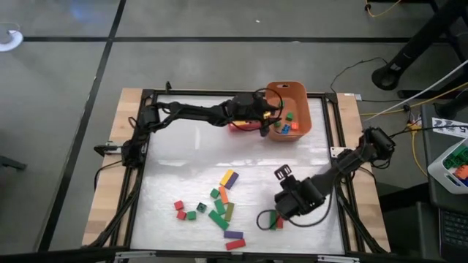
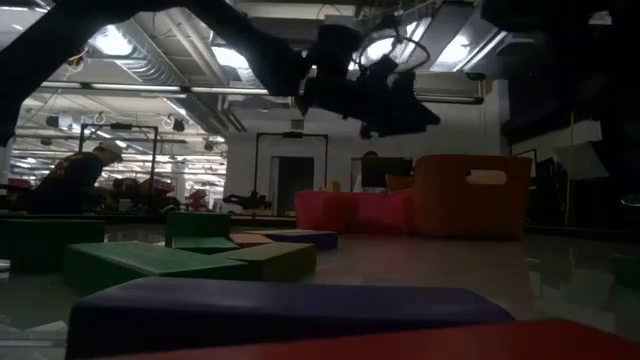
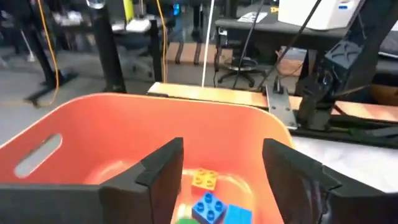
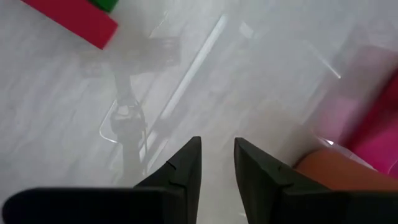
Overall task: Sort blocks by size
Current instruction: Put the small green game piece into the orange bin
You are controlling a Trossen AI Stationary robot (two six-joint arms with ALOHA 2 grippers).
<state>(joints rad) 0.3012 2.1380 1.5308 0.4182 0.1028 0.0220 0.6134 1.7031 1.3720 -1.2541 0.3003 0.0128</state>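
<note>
Red and green blocks [image 1: 276, 221] lie at lower centre-right of the high view, beneath the right gripper [image 1: 281, 212], jaws slightly apart and empty. Left gripper [image 1: 265, 111], jaws apart, hovers over the orange tub [image 1: 303, 91] at upper centre.

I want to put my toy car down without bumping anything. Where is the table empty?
The widest bare stretch is the middle of the table, between the orange tub at the far edge and the loose blocks near the front. The front left corner is bare too. It is crowded around the blocks and the right gripper; the left gripper hangs open over the tub.
</note>
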